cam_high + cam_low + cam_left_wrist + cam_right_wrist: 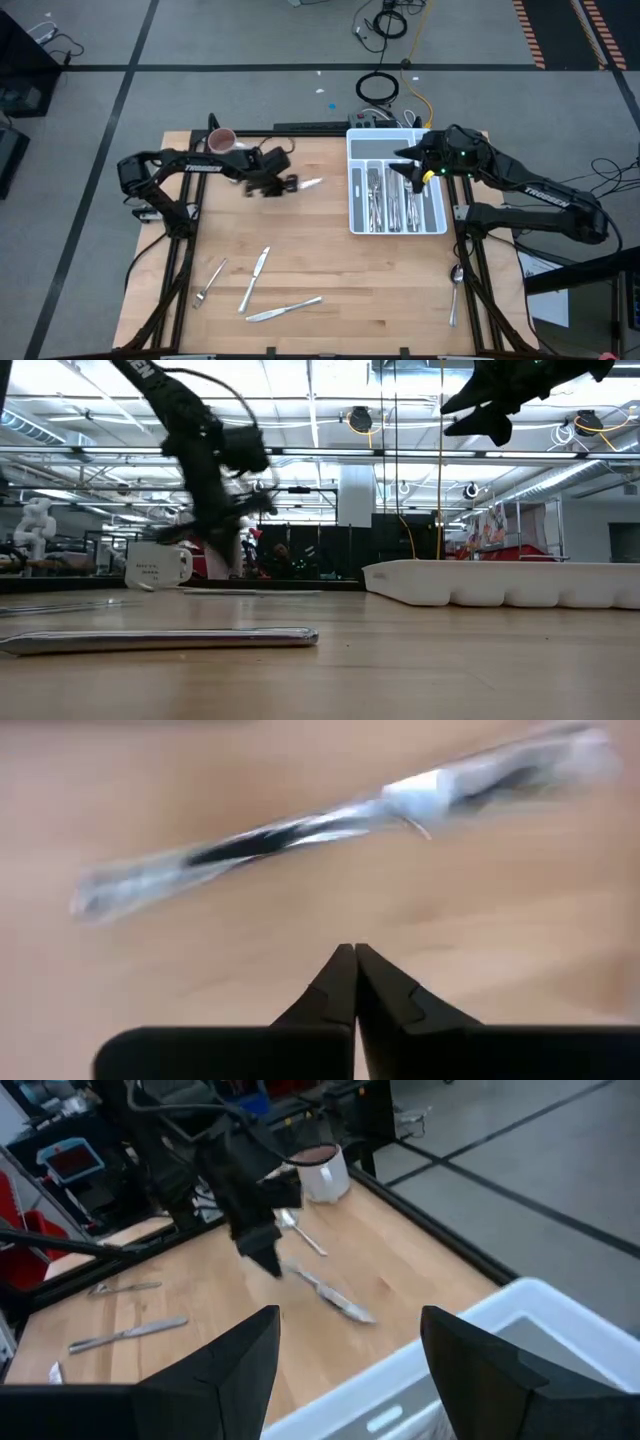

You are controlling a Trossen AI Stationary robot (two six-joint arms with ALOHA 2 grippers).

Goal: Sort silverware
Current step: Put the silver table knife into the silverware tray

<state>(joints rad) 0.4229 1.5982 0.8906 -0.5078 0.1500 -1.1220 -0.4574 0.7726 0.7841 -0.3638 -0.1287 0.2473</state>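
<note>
On the table (330, 290), three knives (284, 311), one fork (208, 282).

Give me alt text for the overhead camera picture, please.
Seen from above, the left hand, shut, sits over a wooden table by a knife; the open right hand hovers over a white tray holding silverware. More pieces lie loose.

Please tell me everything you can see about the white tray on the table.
The white tray looks like plastic, rectangular, with long slots side by side and one cross slot at its far end. It lies flat on the wooden table, toward the right side and the far edge. Shiny silverware already lies lengthwise in its slots. The open right gripper hangs above it without touching it. Seen from table height, its wall is low and scalloped along the bottom.
</note>
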